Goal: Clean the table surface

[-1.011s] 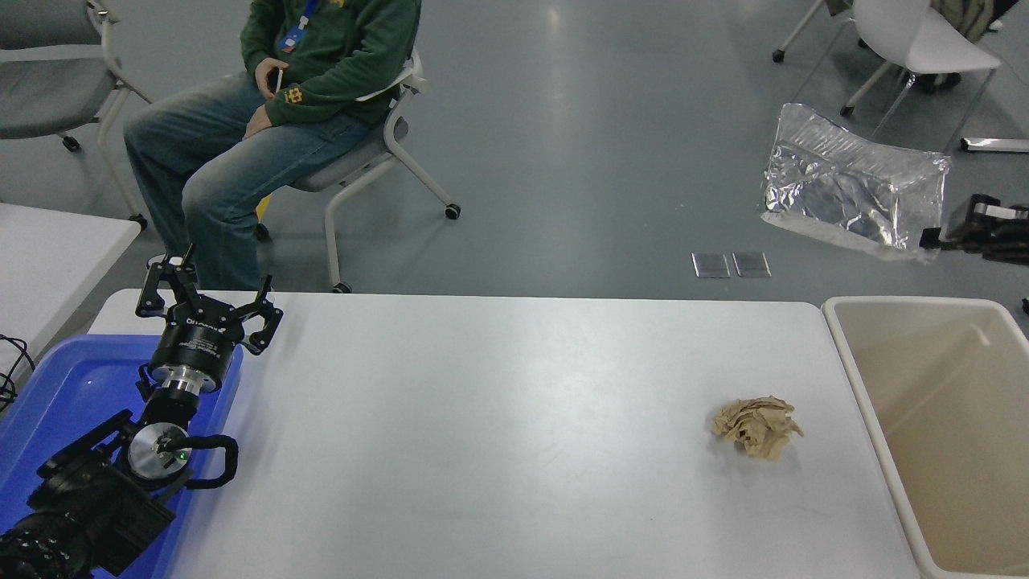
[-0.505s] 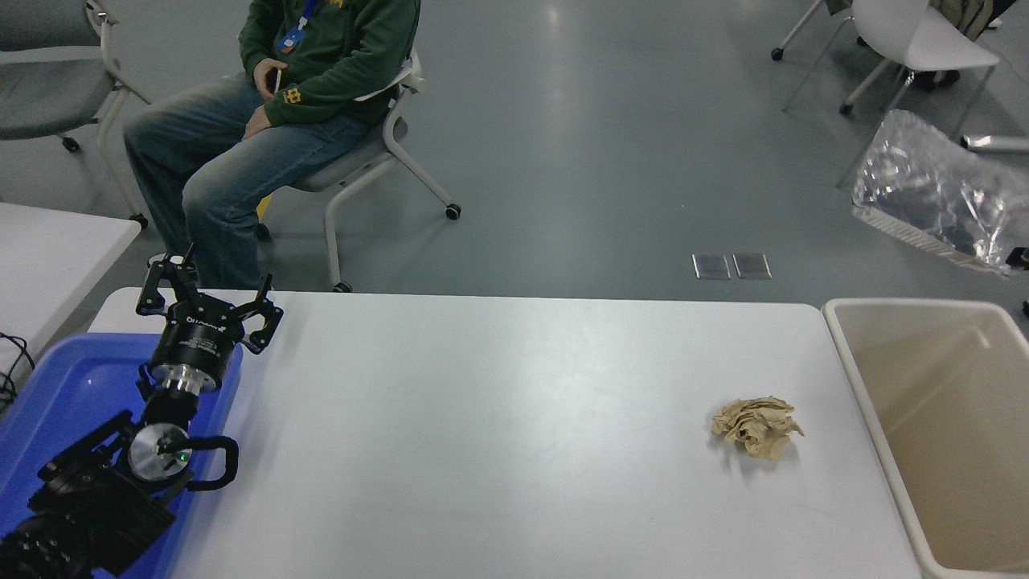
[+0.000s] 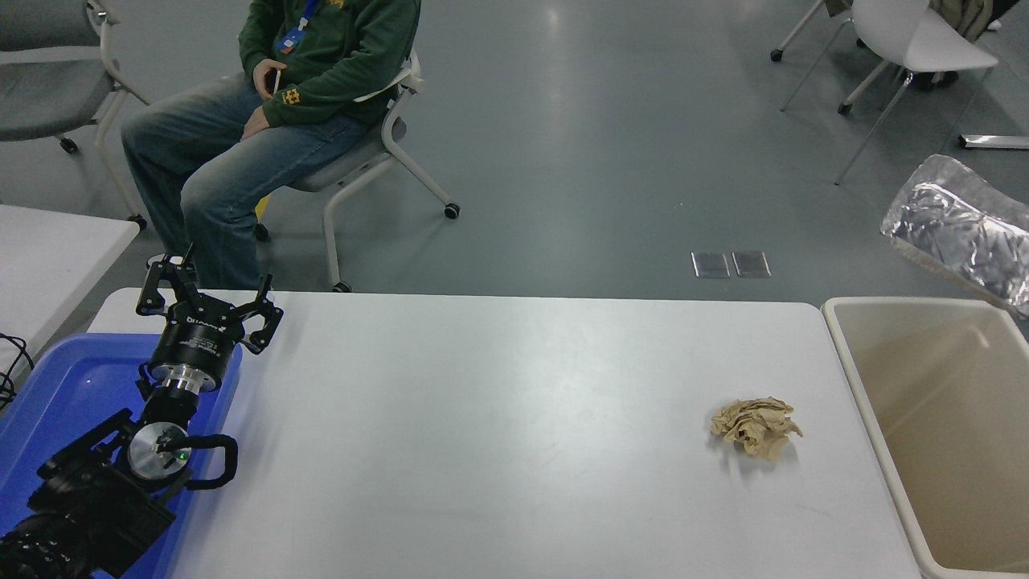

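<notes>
The table surface (image 3: 498, 434) is a wide white top that fills the lower half of the head view. A crumpled tan paper wad (image 3: 756, 427) lies on its right part. A crinkled silver foil bag (image 3: 961, 233) hangs in the air at the right edge, above the far rim of the beige bin (image 3: 872, 450). What holds the bag is past the picture's edge, and my right gripper is out of view. My left gripper (image 3: 207, 299) is parked at the lower left over the blue tray (image 3: 56, 394), its fingers spread open and empty.
A person in a green top and jeans sits on a chair (image 3: 378, 153) beyond the table's far left. A smaller white table (image 3: 48, 249) stands at the left edge. More chairs (image 3: 908, 40) stand at the back right.
The silver bag has moved right and down, closer to the bin's far rim. The right gripper, seen holding it a second ago, has left the picture. The left arm has not moved.
</notes>
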### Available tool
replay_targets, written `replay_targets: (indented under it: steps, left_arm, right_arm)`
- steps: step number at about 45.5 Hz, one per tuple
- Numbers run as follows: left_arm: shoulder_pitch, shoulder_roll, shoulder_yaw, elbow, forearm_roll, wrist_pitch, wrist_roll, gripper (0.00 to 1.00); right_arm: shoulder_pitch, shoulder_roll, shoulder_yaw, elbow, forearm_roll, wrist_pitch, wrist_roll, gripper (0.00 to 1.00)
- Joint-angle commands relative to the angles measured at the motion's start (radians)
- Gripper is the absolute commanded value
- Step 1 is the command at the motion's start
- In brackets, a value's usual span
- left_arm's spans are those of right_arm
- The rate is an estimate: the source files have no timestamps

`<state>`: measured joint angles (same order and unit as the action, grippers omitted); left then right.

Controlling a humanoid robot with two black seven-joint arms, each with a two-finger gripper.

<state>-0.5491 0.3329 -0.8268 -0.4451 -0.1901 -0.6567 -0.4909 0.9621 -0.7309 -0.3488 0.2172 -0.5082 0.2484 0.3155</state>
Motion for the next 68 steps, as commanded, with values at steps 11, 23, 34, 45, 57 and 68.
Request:
replay_targets:
  steps: [11,23,34,45,57,68]
  left_arm:
    - [0.0,0.0,0.0,0.0,0.0,0.0,0.0,1.0]
    - [0.0,0.0,0.0,0.0,0.0,0.0,0.0,1.0]
    - [0.0,0.0,0.0,0.0,0.0,0.0,0.0,1.0]
    - [0.0,0.0,0.0,0.0,0.001,0.0,0.0,1.0]
    - [0.0,0.0,0.0,0.0,0.0,0.0,0.0,1.0]
    - [0.0,0.0,0.0,0.0,0.0,0.0,0.0,1.0]
  right_arm:
    - [-0.163,0.162,0.034,-0.165,0.085,-0.132,-0.032,0.0]
    - [-0.215,0.189,0.126,-0.165,0.085,-0.21,-0.044,0.0]
    - [-0.261,0.191,0.224,-0.18,0.086,-0.224,-0.05,0.0]
    - [-0.286,0.197,0.24,-0.182,0.086,-0.227,-0.055,0.0]
    - [-0.293,0.214,0.26,-0.18,0.086,-0.227,-0.075,0.11]
    - [-0.29,0.208,0.26,-0.183,0.086,-0.225,-0.073,0.98]
